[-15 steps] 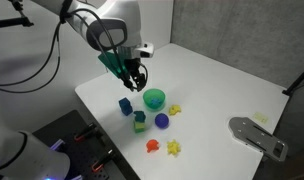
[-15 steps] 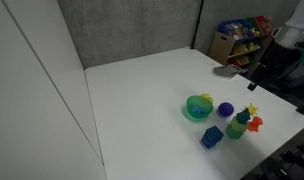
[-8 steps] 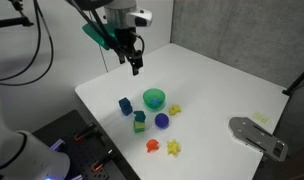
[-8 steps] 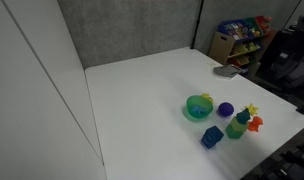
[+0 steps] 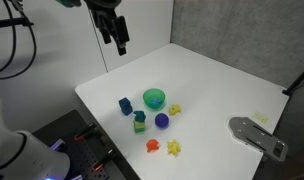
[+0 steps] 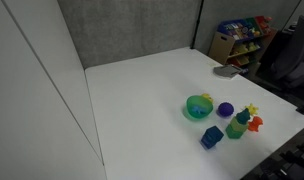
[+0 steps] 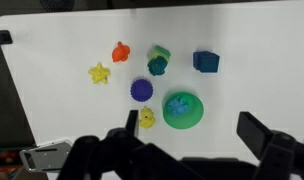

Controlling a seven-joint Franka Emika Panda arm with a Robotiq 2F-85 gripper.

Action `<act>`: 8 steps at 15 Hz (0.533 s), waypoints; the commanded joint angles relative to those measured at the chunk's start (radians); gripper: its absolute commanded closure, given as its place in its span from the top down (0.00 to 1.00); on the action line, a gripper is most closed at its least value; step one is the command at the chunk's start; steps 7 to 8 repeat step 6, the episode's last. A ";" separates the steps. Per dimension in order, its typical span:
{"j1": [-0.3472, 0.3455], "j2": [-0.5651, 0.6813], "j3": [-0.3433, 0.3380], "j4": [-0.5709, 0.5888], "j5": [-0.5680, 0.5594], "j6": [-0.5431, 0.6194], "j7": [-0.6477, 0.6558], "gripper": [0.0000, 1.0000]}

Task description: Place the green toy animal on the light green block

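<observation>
The green toy animal is a tiny teal figure resting on top of the light green block, between the blue cube and the purple ball. Both also show in the other exterior view, the toy on the block. In the wrist view the toy overlaps the block. My gripper hangs high above the bowl and toys. In the wrist view its fingers are spread wide and hold nothing.
A green bowl stands by a blue cube, a purple ball, an orange toy, a yellow toy and a small yellow duck. A grey metal part lies on the table near its right edge.
My gripper has risen from just above the bowl and toys to high above them. The toys have not moved.
</observation>
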 commanded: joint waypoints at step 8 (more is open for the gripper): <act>0.000 -0.012 0.000 0.037 0.000 -0.039 0.005 1.00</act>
